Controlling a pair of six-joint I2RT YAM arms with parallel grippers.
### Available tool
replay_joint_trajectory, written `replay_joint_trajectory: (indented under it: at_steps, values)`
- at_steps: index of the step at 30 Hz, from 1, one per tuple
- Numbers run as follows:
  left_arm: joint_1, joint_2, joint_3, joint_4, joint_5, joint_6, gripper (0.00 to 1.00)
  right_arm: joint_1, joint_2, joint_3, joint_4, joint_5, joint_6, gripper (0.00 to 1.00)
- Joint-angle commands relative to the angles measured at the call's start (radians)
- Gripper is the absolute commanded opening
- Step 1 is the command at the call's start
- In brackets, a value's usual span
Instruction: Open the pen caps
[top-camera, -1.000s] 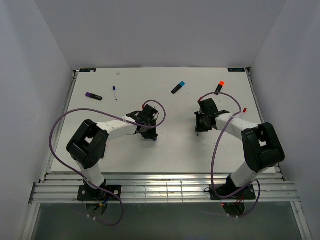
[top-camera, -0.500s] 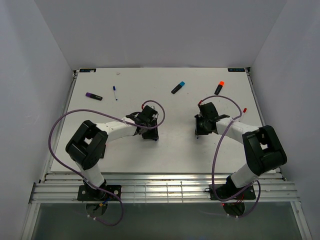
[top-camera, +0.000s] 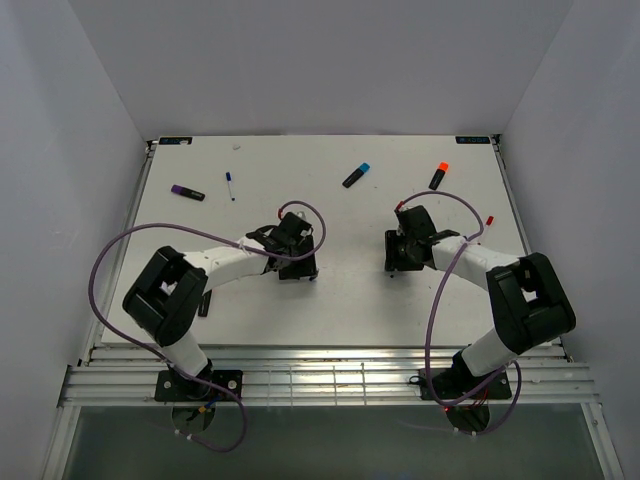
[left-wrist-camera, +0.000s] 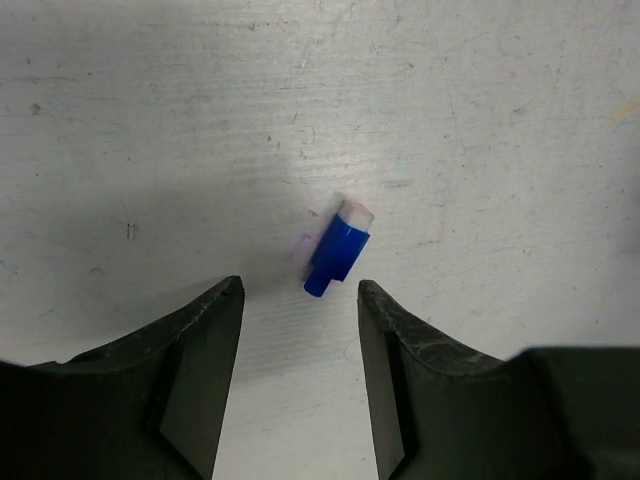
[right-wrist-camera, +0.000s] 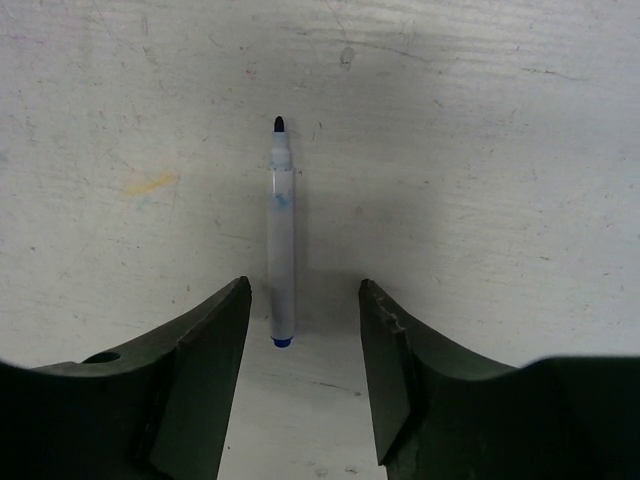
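Table holds blue cap just before left end effector.

Two arms of the same build. Left arm: white tube-like links between bulky black joint housings, on a black base plate. Right arm: same white and black parts. Thin purple cable in a wide loop beside the left arm; second purple cable beside the right one. Left tool: two dark, matte, wedge-shaped fingers with slightly scratched inner faces. Right tool: same dark wedge shape, with a small round hole in one finger.
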Motion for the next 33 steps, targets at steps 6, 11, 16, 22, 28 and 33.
replay_joint_trajectory:
  at_steps: [6,11,16,22,28,33]
  values:
    - [-0.006,-0.233,-0.036,0.032,-0.017,0.029,0.62,0.000,-0.111,0.088,-0.088,0.080,-0.033,0.63]
    - [-0.006,-0.428,-0.118,0.123,0.012,0.060,0.64,-0.078,-0.128,0.209,-0.194,0.138,-0.095,0.68]
    - [-0.006,-0.548,-0.176,0.186,0.089,0.067,0.66,-0.246,-0.083,0.303,-0.278,0.181,-0.142,0.70]
    - [-0.006,-0.634,-0.224,0.246,0.182,0.071,0.67,-0.407,-0.014,0.318,-0.287,0.183,-0.118,0.73]
    - [-0.006,-0.654,-0.273,0.315,0.242,0.070,0.68,-0.486,0.024,0.279,-0.263,0.195,-0.121,0.74]
    - [-0.006,-0.619,-0.288,0.354,0.285,0.077,0.68,-0.507,0.038,0.265,-0.263,0.213,-0.119,0.74]
